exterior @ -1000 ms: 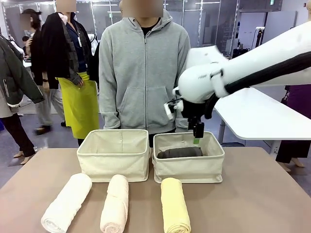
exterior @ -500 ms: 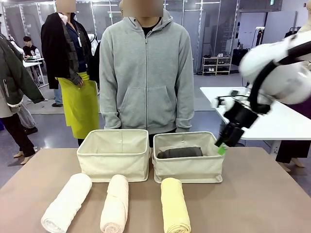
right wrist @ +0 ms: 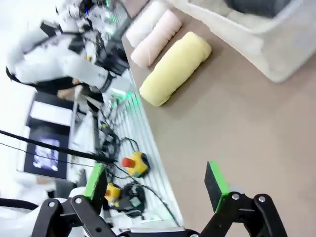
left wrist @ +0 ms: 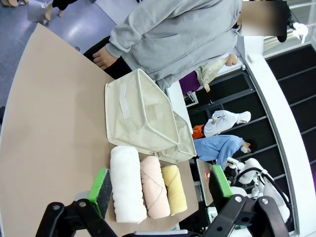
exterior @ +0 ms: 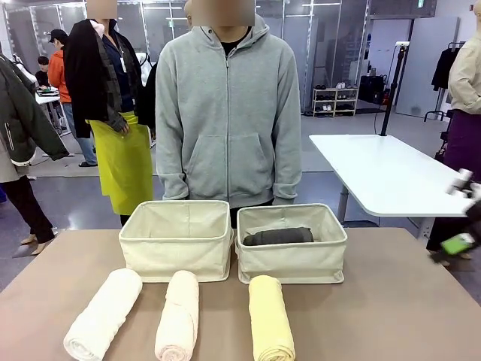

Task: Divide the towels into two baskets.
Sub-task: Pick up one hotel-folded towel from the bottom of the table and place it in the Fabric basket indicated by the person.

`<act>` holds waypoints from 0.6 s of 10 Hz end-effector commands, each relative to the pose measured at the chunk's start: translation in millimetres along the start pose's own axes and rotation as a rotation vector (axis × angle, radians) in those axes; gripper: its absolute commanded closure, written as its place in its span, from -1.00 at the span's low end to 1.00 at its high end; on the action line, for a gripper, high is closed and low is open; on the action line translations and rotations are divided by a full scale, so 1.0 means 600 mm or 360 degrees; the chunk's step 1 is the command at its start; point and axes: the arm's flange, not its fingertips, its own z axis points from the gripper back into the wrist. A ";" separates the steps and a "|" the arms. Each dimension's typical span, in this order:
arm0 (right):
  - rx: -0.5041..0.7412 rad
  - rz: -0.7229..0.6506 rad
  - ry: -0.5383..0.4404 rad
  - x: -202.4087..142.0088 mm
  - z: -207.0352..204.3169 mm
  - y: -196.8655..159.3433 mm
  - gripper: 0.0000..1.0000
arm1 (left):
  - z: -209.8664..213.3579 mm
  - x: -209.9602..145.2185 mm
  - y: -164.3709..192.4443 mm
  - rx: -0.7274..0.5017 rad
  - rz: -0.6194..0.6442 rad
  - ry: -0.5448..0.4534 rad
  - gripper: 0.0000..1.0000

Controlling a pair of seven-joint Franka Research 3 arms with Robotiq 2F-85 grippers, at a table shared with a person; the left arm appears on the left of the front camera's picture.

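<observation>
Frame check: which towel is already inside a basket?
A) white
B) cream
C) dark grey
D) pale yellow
C: the dark grey towel lies in the right basket, while the white towel, cream towel and pale yellow towel lie on the table, nearer the robot.

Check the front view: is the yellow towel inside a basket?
No. The yellow towel lies on the table, in front of the right basket.
</observation>
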 end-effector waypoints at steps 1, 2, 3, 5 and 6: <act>0.0050 -0.0280 -0.0210 -0.081 0.052 -0.017 -1.00 | 0.004 0.001 -0.001 -0.0029 -0.0005 -0.0013 -1.00; 0.0102 -0.0372 -0.0303 -0.141 0.067 -0.024 -1.00 | 0.004 0.001 -0.001 -0.0029 -0.0005 -0.0013 -1.00; 0.0145 -0.0473 -0.0365 -0.188 0.072 -0.031 -1.00 | 0.004 0.001 -0.001 -0.0029 -0.0005 -0.0013 -1.00; 0.0204 -0.0583 -0.0239 -0.185 0.060 -0.053 -1.00 | 0.004 0.001 -0.001 -0.0029 -0.0005 -0.0013 -1.00; 0.0107 -0.0462 -0.0345 -0.217 0.082 -0.042 -1.00 | 0.004 0.001 -0.001 -0.0029 -0.0005 -0.0013 -1.00</act>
